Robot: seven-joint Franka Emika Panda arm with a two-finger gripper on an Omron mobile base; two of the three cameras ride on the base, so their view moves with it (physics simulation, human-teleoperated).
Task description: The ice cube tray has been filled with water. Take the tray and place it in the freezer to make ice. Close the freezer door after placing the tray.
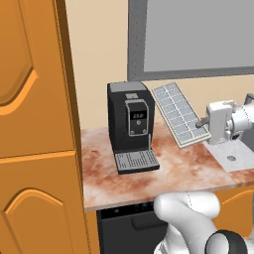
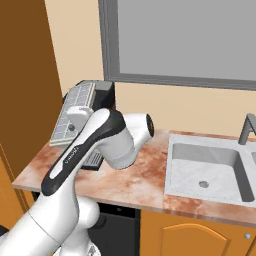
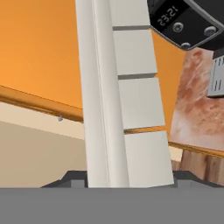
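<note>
The ice cube tray is held tilted above the counter in closed jaws of the gripper; carriage to the freezer is called for next.

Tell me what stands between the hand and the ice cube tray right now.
Nothing. The hand is shut on the ice cube tray, holding it tilted in the air beside the coffee machine, above the counter. The freezer isn't in these views, so that path can't be judged.

Item count on the marble counter.
One coffee machine, one sink, one faucet.
</note>
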